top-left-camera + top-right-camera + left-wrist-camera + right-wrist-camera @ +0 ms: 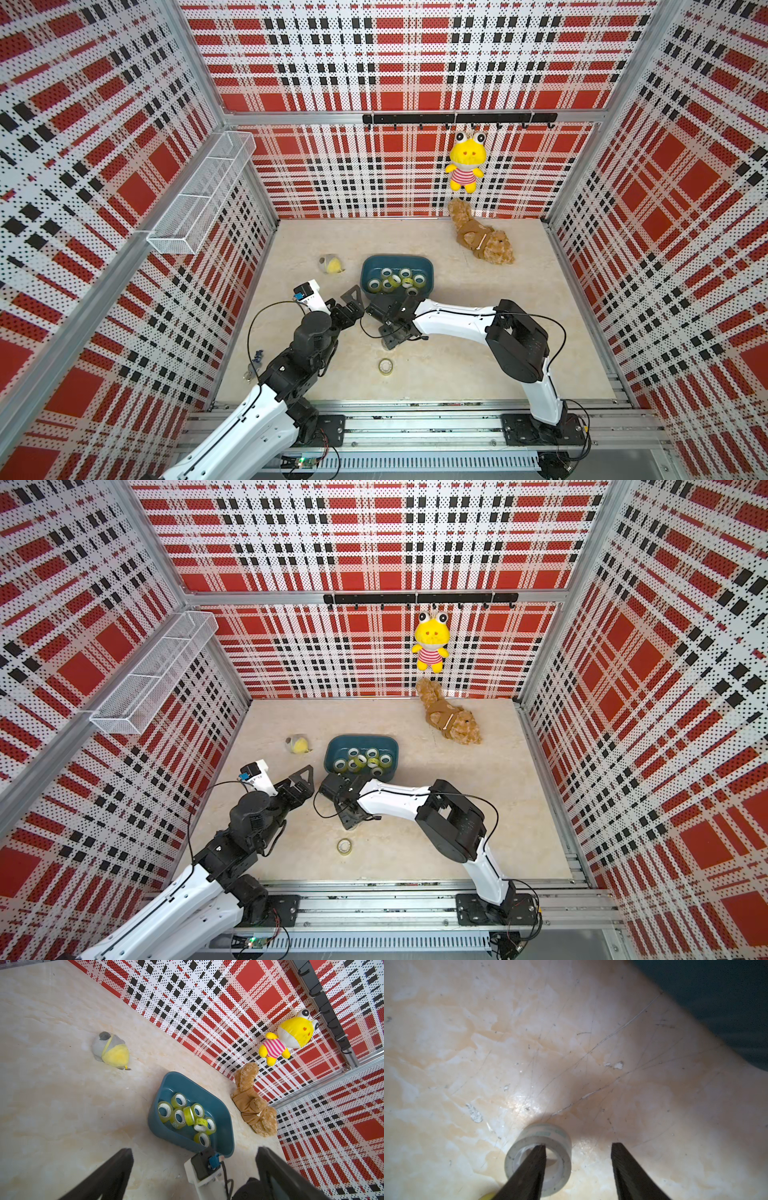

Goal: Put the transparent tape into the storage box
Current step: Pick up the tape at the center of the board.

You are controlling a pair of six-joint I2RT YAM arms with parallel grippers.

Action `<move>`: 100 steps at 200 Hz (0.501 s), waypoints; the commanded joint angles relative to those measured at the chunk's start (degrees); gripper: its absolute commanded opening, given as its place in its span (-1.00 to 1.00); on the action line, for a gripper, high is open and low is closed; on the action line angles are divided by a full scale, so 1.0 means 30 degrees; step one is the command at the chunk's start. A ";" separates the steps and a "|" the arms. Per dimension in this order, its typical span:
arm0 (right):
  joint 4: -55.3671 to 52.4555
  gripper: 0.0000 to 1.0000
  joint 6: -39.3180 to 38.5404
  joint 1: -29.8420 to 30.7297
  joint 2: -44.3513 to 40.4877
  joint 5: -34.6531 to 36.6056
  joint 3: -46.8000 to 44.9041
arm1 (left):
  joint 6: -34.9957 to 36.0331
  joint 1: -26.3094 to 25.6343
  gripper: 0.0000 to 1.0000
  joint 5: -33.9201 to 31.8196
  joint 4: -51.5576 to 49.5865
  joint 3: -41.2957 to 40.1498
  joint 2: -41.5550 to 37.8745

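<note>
1. The right pincer [577, 1146] pointed down at the bench [467, 1043]. Its two fingers [529, 1167] were spread apart.
2. One finger poked into the hole of a clear tape roll [544, 1132]. The other finger stood outside the roll, with a strip of bare bench between them. So the roll was not pinched.
3. That clear tape roll lay flat on the bench with its hole facing up. It was near the dark teal storage box [716, 991], but outside it.
4. The left pincer [194, 1150] was spread very wide and held nothing. It hung over the bench near a corner of the storage box.
5. Several yellowish tape rolls [165, 1110] sat inside the storage box. Most lay flat, and one stood on its edge.
6. A lone tape roll [385, 366] lay on the bench closer to the robot, well apart from the box.
7. The clear tape roll had small greenish marks on its side, but they were too blurry to read.
8. A brown teddy bear [482, 241] and a small grey and yellow plush [331, 264] lay on the bench. A yellow frog plush [465, 166] hung on the back wall [332, 178].
</note>
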 commanded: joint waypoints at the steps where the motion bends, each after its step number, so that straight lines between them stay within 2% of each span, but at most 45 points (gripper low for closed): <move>1: -0.1206 0.15 0.0625 -0.0140 0.0217 0.1666 -0.1585 | 0.0202 0.0091 0.98 -0.0087 -0.0411 -0.0132 -0.0304; 37: -0.0682 0.19 0.0398 -0.0151 -0.1098 0.1273 -0.2048 | 0.0232 0.0116 0.98 -0.0087 -0.0615 0.0065 -0.0363; 65: -0.0690 0.20 0.0269 -0.0134 -0.0936 0.1014 -0.1855 | 0.0232 0.0099 0.98 -0.0087 -0.0718 0.0183 -0.0432; 80: -0.0663 0.17 0.0220 -0.0129 -0.0425 0.0919 -0.1734 | 0.0232 0.0099 0.98 -0.0087 -0.0775 0.0197 -0.0453; 100: -0.0171 0.02 0.0220 -0.0125 0.0086 0.0475 -0.1845 | 0.0283 0.0077 0.98 -0.0115 -0.0857 0.0206 -0.0498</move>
